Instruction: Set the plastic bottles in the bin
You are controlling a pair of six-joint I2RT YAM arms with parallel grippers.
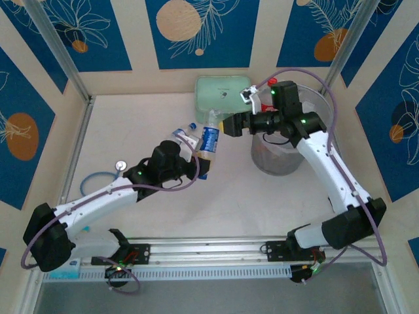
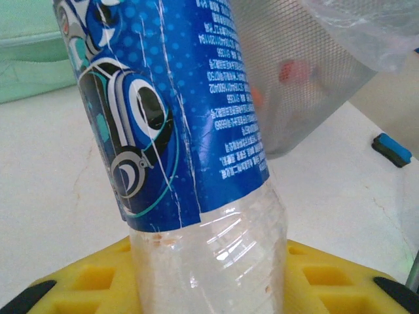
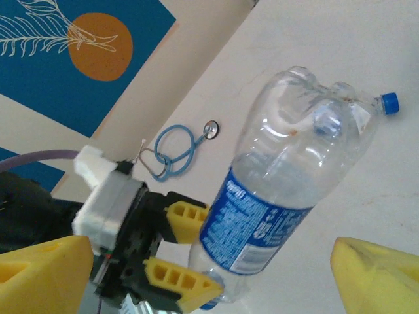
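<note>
A clear plastic bottle with a blue label [image 1: 209, 142] is held above the table, tilted, with its lobed base uppermost. My left gripper [image 1: 194, 159] is shut on its lower clear end; in the left wrist view the yellow fingers [image 2: 85, 282] clamp the bottle [image 2: 196, 131]. My right gripper [image 1: 226, 125] is open at the bottle's upper end, and in its wrist view the bottle [image 3: 262, 216] hangs between its wide-spread fingers [image 3: 46, 271]. A second clear bottle [image 1: 185, 136] with a blue cap [image 3: 389, 103] lies on the table behind. The bin [image 1: 280, 157] stands at right, red shapes showing through its wall [image 2: 294, 72].
A mint-green case [image 1: 221, 93] sits at the back wall, just behind the held bottle. A blue stethoscope [image 1: 105, 175] lies on the table at left. A small blue and black object [image 2: 393, 149] lies on the table near the bin. The right arm reaches over the bin.
</note>
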